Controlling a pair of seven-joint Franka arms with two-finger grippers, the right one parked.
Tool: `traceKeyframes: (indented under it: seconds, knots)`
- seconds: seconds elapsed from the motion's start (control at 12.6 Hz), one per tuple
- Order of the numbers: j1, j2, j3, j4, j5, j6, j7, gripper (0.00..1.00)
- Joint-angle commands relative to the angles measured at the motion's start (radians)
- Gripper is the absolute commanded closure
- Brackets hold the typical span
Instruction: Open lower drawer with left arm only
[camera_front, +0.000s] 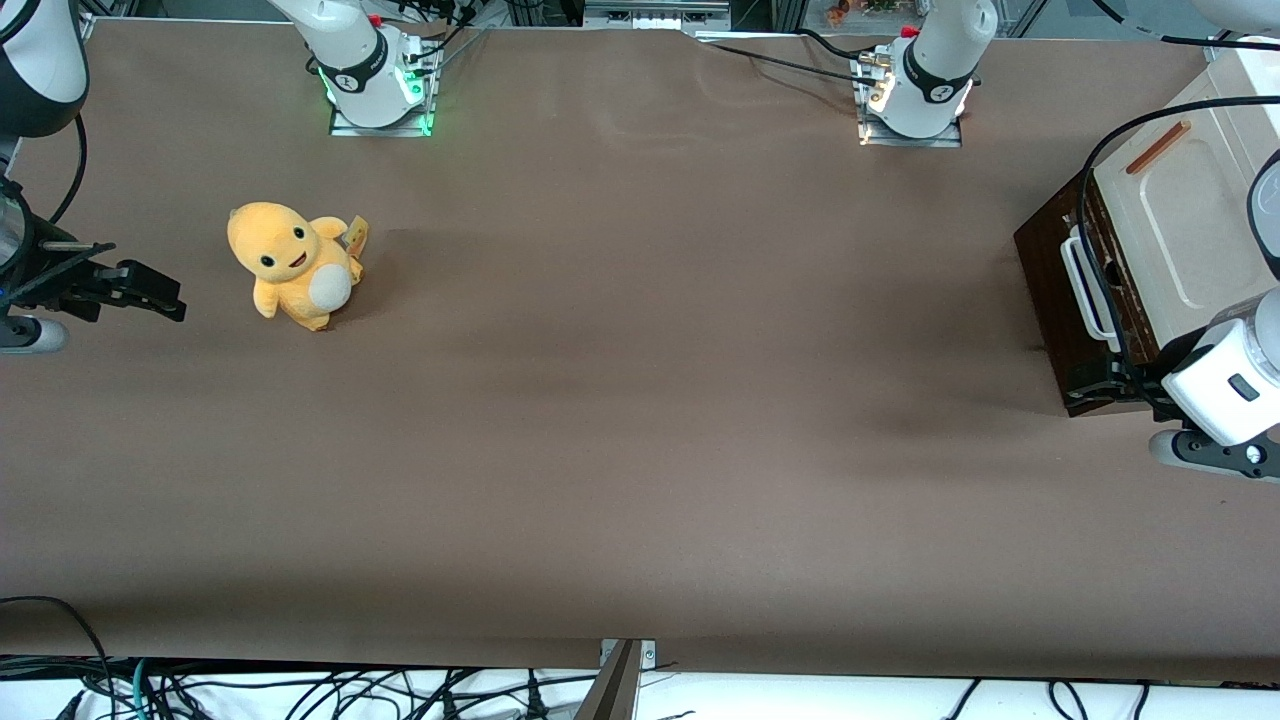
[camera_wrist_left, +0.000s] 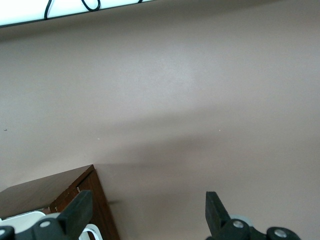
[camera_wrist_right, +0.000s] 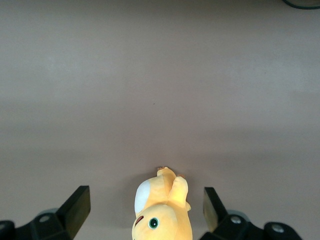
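Observation:
The lower drawer (camera_front: 1045, 290) has a dark brown wood front and a white loop bar handle (camera_front: 1085, 285). It sits at the working arm's end of the table, and no pale inside shows. The left arm (camera_front: 1225, 375) is white, with a black cable hanging over the drawer. Its black gripper (camera_front: 1092, 382) is at the end of the drawer front nearer to the front camera, past the end of the handle. In the left wrist view the gripper (camera_wrist_left: 149, 215) is open and empty. One finger (camera_wrist_left: 80, 212) is over the brown front (camera_wrist_left: 55, 190), beside the handle's end (camera_wrist_left: 92, 231).
A cream panelled front with an orange-brown handle (camera_front: 1157, 147) lies above the lower drawer. A yellow plush toy (camera_front: 295, 265) stands toward the parked arm's end of the table. Two arm bases (camera_front: 915, 85) stand along the edge farthest from the front camera.

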Motion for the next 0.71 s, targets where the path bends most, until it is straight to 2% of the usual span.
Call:
traceKeyframes:
  seconds: [0.0, 0.4, 0.64]
  knots:
    - [0.005, -0.03, 0.003, -0.005, -0.014, -0.015, 0.015, 0.0]
    - [0.004, -0.055, 0.0, -0.016, -0.014, -0.03, 0.012, 0.0]
    - [-0.009, -0.122, 0.0, -0.137, -0.003, -0.009, 0.012, 0.0]
